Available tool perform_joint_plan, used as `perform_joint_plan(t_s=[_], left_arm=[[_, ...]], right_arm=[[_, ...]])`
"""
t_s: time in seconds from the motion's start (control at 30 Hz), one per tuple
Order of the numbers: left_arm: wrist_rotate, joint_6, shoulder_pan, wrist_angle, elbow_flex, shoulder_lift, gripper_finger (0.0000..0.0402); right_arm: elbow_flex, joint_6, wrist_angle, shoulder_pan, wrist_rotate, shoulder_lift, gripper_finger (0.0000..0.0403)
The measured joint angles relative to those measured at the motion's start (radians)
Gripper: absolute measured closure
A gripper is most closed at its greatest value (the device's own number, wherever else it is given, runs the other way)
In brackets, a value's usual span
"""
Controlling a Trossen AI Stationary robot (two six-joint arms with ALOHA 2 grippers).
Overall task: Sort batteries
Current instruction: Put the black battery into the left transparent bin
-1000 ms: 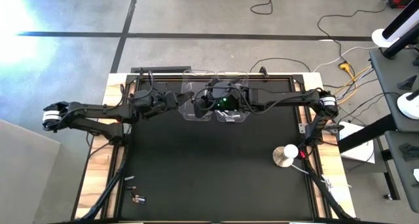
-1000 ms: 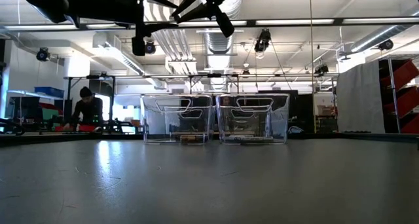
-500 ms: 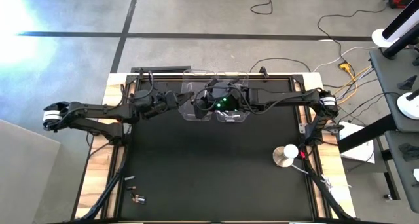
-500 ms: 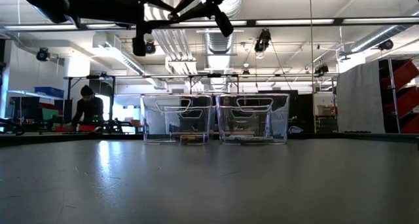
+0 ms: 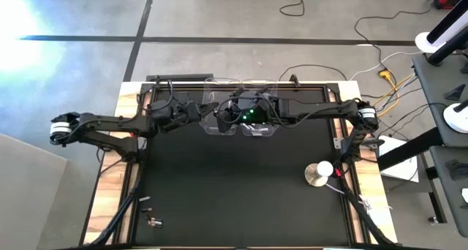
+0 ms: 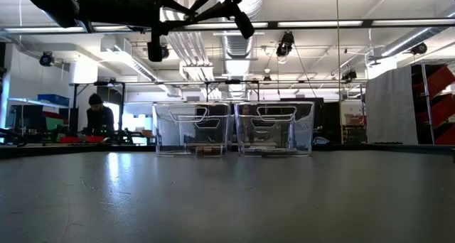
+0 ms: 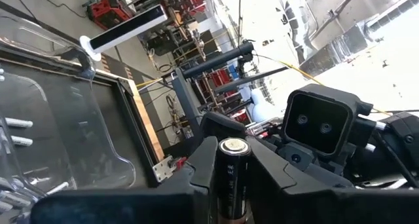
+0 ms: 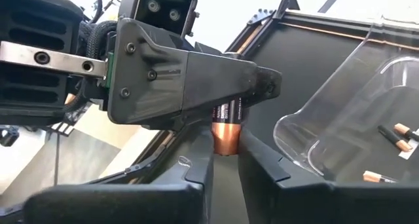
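Both grippers meet high over the back of the table, above the two clear bins. Left gripper clamps the dark upper part of a dark-and-copper battery — the right gripper pinches its copper end, so both hold the one cell. Silver cells lie in one bin, copper-tipped cells in the other. A few loose batteries sit near the table's front left; a round disc stands at right.
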Motion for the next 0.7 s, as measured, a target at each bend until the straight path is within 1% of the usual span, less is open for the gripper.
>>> perform_joint_plan(t_s=[0.1, 0.2, 0.37, 0.5, 0.57, 0.63, 0.7], left_arm=[[0.007, 0.011, 0.000, 0.002, 0.000, -0.003, 0.0367], [0.010, 0.028, 0.000, 0.003, 0.000, -0.007, 0.0369], [0.020, 0.049, 0.004, -0.012, 0.000, -0.022, 0.0369], [0.050, 0.044, 0.033, -0.044, 0.010, -0.026, 0.0369], [0.058, 0.050, 0.053, -0.123, 0.034, -0.026, 0.0369], [0.069, 0.068, 0.075, -0.258, 0.079, -0.022, 0.0369], [0.070, 0.120, 0.097, -0.427, 0.137, -0.013, 0.0369]], right_arm=[[0.000, 0.004, 0.004, 0.001, 0.024, 0.000, 0.0335], [0.000, 0.009, 0.002, 0.001, 0.039, -0.001, 0.0308], [0.000, -0.043, -0.010, -0.007, 0.043, -0.021, 0.0256], [0.002, -0.112, -0.046, -0.014, 0.060, -0.068, 0.0218], [0.004, -0.138, -0.092, -0.020, 0.060, -0.096, 0.0202], [0.004, -0.153, -0.151, -0.023, 0.077, -0.122, 0.0188], [0.004, -0.163, -0.223, -0.028, 0.109, -0.153, 0.0176]])
